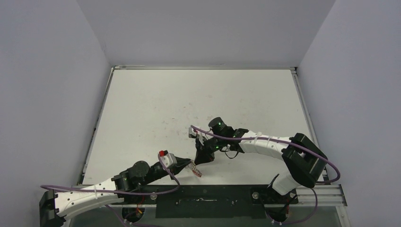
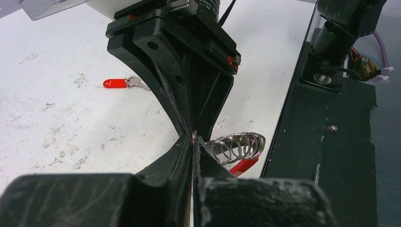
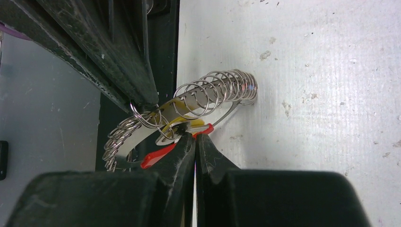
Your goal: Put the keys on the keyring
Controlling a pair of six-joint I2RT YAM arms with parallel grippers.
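Left wrist view, left side: the red key (image 2: pixel 115 83) lies flat on the white desk (image 1: pixel 198 99), red head to the left and silver blade to the right, well apart from both tools. The overhead view does not show it. The left tool (image 1: pixel 188 165) reaches in from the near-left corner, over the near edge of the desk. Its fingers are pressed together, and an end loop of the keyring (image 2: pixel 236 146) is pinched at their tips. The keyring's silvery coils run on to the right of that grip, well above the desk beside the black base rail (image 2: pixel 326 142). Its red sleeve (image 2: pixel 244 166) hangs below the coils. In the right wrist view, a flat silver blade runs inside several coils, and the yellow key (image 3: pixel 176 105) shows its yellow head among them. The right tool (image 3: pixel 195 137) comes in from the right and meets the left tool tip to tip. Its fingers are closed, with no gap visible, and they appear to nip the edge of the yellow key's head. Exact contact is partly hidden by the coils.
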